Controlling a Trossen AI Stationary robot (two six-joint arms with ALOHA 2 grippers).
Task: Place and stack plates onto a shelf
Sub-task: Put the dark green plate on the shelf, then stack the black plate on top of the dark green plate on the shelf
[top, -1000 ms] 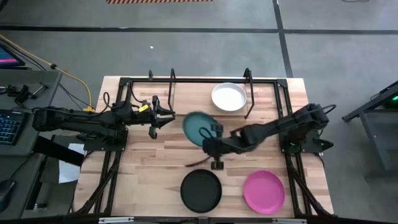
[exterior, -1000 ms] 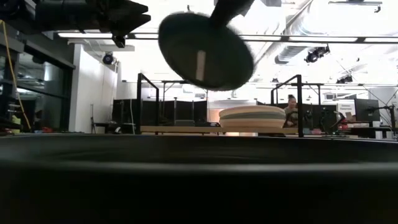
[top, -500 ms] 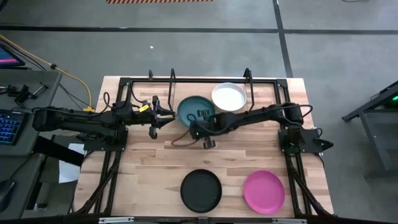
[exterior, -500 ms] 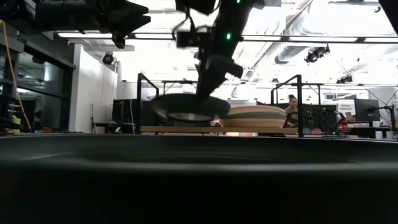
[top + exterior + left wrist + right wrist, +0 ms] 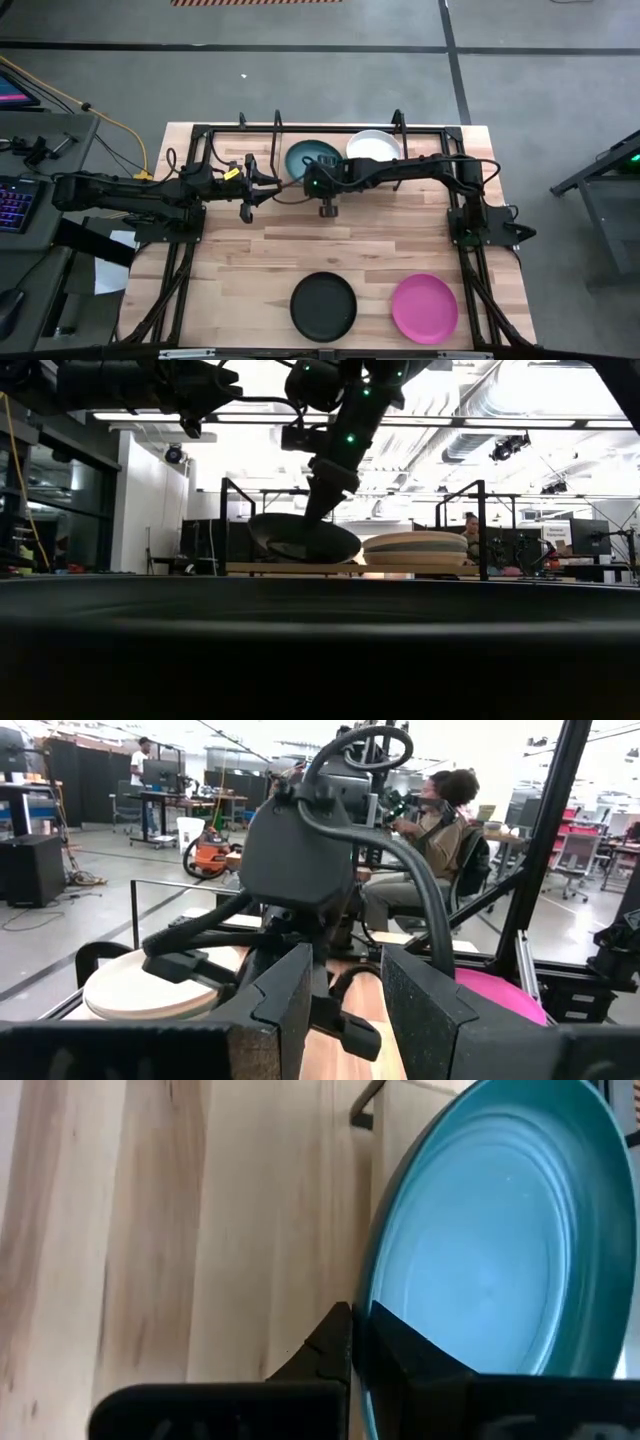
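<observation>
My right gripper is shut on the dark teal plate over the left half of the shelf. In the low view the plate hovers just above the wood board, slightly tilted; whether it touches the board I cannot tell. A stack of pale plates with the white one on top rests on the shelf's right half. The black plate and the magenta plate lie flat near the table's near edge. My left gripper is open and waits left of the shelf. My right gripper pinches the dark teal plate's rim on its near side, one finger under the plate and the other inside the dish. It comes slanting down from the near right. The plate is almost level, its far side out over the shelf board.
Thin black wire uprights stand at the shelf's ends. The black tube frame edges the tabletop. My left arm lies level just left of the shelf. Bare wood shows between the shelf and the two near plates. A person sits beyond the table.
My right gripper has carried the dark teal plate from mid-table toward the far edge and left, and lowered it over the shelf's left half. The plate has tipped from steeply tilted to almost level. The gripper has stayed shut on it.
</observation>
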